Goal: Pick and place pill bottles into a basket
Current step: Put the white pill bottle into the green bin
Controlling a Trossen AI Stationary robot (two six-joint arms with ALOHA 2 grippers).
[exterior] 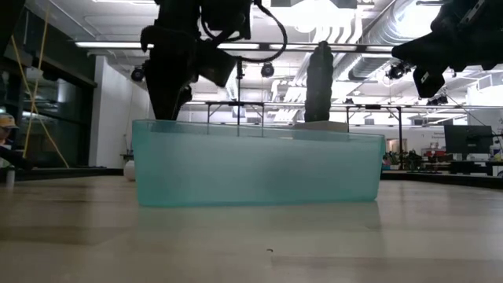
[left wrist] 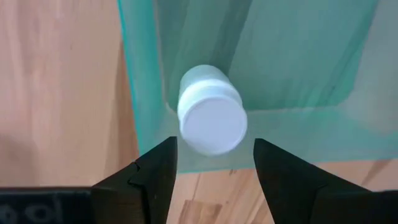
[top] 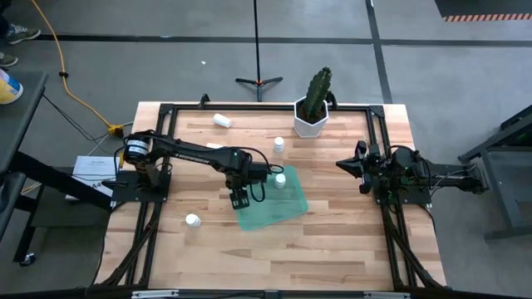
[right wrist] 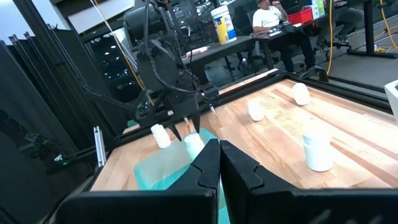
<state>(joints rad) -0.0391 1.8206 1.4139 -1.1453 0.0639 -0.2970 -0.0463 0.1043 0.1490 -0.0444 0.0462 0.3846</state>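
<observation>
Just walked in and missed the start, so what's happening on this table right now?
The left arm's tool hangs over a corner of the teal-green tray, fingers open, with a white pill bottle standing in the tray just beyond them. Another bottle stands at the tray's far edge, and more bottles sit loose on the wooden table. The right tool waits shut at the right side.

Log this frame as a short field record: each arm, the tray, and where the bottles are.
left gripper: open, above the corner of the green tray
bottle in tray corner: standing inside, apart from the fingers
right gripper: shut, waiting at the table's right side
bottle by tray's far edge: upright
loose bottles: one near the left front, one at the far left, one near the cactus pot
</observation>
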